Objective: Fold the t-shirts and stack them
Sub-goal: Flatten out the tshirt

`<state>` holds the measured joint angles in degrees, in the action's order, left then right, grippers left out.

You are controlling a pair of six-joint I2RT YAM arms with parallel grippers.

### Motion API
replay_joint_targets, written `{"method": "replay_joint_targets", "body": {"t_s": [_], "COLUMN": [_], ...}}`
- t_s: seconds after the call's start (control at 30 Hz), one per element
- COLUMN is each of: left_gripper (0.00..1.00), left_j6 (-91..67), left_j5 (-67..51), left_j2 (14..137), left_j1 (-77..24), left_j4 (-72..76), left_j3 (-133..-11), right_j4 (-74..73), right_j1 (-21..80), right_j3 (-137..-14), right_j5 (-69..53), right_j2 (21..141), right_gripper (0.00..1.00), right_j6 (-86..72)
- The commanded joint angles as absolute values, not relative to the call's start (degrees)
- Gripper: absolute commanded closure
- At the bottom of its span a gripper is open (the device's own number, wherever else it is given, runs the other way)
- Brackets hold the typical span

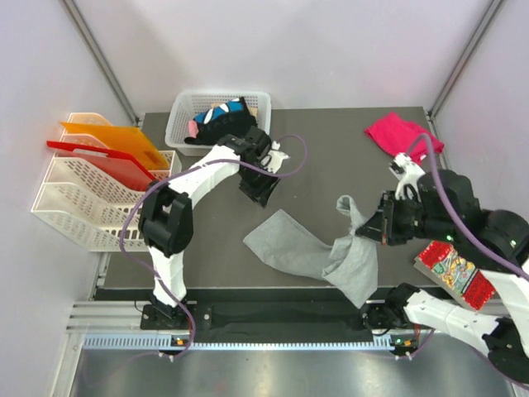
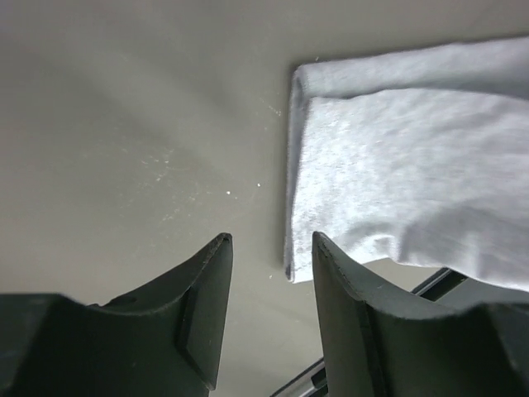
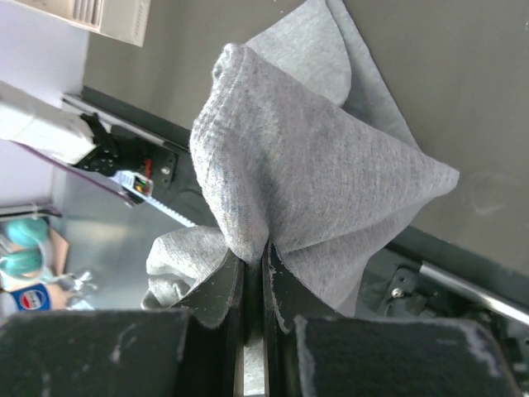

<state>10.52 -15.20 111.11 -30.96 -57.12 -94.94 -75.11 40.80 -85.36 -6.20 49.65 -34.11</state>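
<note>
Working over a dark table [image 1: 331, 165]. Pinching the large light grey t-shirt [image 1: 285, 241] in the right gripper [image 3: 252, 258], jaws pressed together on a bunched fold, cloth rising to a peak above them, the rest trailing rumpled from table centre toward 5 o'clock and reaching past the near edge. Holding the left gripper [image 2: 269, 248] parted and empty, hanging over bare table near centre, just beside the grey shirt's folded edge. Showing a white stacked tray rack [image 1: 74, 203] at 9 o'clock, along the table's left edge, bearing red and orange sheets. Showing a white mesh basket [image 1: 178, 126] at 11 o'clock, containing a black t-shirt [image 1: 223, 124] with blue-white patches. Lying crumpled and well apart at 1 o'clock: the magenta-pink t-shirt [image 1: 398, 134]. Sitting at 4 o'clock, beside the right arm: a red patterned snack packet [image 1: 453, 271].
</note>
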Motion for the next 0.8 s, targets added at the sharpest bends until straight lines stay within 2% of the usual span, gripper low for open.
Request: {"method": "replay_joint_targets", "body": {"t_s": [0.0, 0.4, 0.77], "left_gripper": [0.51, 0.44, 0.40], "left_j6": [12.0, 11.3, 10.4], "left_j5": [-13.1, -16.7, -15.8], "left_j2": [113.3, 118.9, 124.3], "left_j1": [-32.5, -38.2, -38.3], "left_j4": [-60.1, -58.4, -56.3], "left_j3": [-97.2, -98.1, -101.3], "right_j4": [-75.1, -69.7, -67.9], "right_j1": [41.8, 41.8, 41.8], "right_j3": [-84.0, -79.1, -78.7], "right_j5": [-6.5, -7.1, -7.6], "right_j2": [46.4, 47.3, 48.3], "right_gripper": [0.97, 0.98, 0.99], "right_j6": [-40.3, -39.7, -38.8]}}
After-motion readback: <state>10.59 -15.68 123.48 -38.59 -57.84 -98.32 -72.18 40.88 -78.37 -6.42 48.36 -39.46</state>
